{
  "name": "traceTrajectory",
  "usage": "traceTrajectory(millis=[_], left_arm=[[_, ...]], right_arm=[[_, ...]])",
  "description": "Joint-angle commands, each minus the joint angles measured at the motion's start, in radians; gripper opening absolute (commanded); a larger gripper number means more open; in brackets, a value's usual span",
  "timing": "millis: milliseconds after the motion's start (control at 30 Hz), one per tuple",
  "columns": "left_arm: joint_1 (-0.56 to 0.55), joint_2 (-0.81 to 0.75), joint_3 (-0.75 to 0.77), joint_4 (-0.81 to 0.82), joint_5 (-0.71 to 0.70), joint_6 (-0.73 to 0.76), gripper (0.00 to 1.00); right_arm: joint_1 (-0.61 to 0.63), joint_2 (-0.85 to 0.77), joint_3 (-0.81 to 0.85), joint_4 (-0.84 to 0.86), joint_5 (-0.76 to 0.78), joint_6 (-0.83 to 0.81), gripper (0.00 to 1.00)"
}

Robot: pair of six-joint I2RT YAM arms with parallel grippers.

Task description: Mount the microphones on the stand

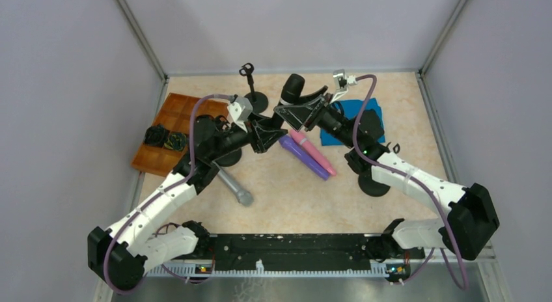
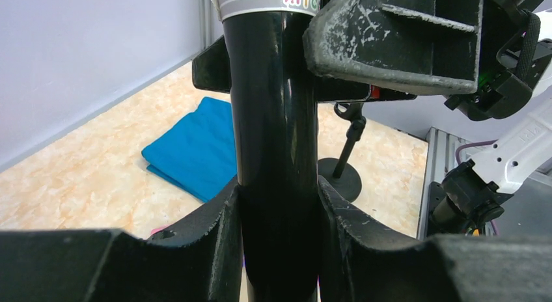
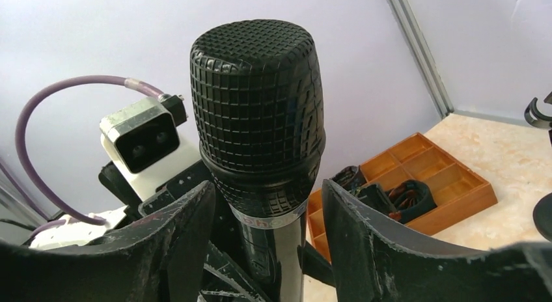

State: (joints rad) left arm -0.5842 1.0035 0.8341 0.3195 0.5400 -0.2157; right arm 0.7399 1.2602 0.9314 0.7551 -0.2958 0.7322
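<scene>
Black microphone (image 3: pixel 257 100): glossy cylindrical body, gridded dome head, silver band.

Around the black microphone (image 1: pixel 293 88), right claw (image 1: pixel 294 114) crowds left claw (image 1: pixel 268 134).

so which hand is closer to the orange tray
Left. The left hand sits just right of the orange tray, gripping the black microphone; the right hand is farther right, by the microphone's head.

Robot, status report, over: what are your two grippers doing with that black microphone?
Left gripper clamped on black microphone. Right gripper open, straddling its neck. Not mounted yet; empty stand just beyond. Pink microphone, purple microphone lying below.
</scene>
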Motion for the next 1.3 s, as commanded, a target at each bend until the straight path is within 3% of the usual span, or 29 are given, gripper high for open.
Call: traceTrajectory(millis=[0,200,233,300,333,367,700,800,967,1267], left_arm=[[-0.002,-0.025,-0.013,0.079,-0.012,-0.010,0.12],[-0.002,-0.063,-0.039,0.060,-0.081,-0.004,0.22],[-0.003,-0.072,-0.043,0.052,-0.101,-0.005,0.34],[-0.003,-0.093,-0.052,0.021,-0.158,-0.004,0.81],[-0.002,-0.106,-0.056,0.003,-0.185,-0.003,0.94],[-0.003,-0.120,-0.060,-0.019,-0.219,0.002,0.98],[-0.001,-0.308,-0.118,-0.328,-0.755,-0.030,0.99],[0.002,-0.277,-0.117,-0.403,-0.805,-0.041,0.99],[0.005,-0.205,-0.124,-0.512,-1.024,-0.190,0.97],[0.005,-0.234,-0.265,-0.416,-0.972,-0.216,0.99]], right_arm=[[0.008,0.014,0.043,0.033,0.009,-0.019,0.58],[0.008,0.015,0.047,0.026,0.021,-0.017,0.18],[0.008,0.013,0.045,0.032,0.021,-0.017,0.11],[0.009,0.007,0.043,0.022,0.025,-0.029,0.02],[0.008,-0.001,0.046,-0.003,0.031,-0.049,0.00],[0.008,-0.014,0.053,-0.038,0.042,-0.076,0.00],[0.001,-0.186,0.036,-0.449,0.310,-0.371,0.00],[0.000,-0.204,0.028,-0.507,0.347,-0.411,0.00],[-0.001,-0.202,0.041,-0.592,0.372,-0.445,0.00],[-0.002,-0.214,0.006,-0.615,0.364,-0.455,0.00]])
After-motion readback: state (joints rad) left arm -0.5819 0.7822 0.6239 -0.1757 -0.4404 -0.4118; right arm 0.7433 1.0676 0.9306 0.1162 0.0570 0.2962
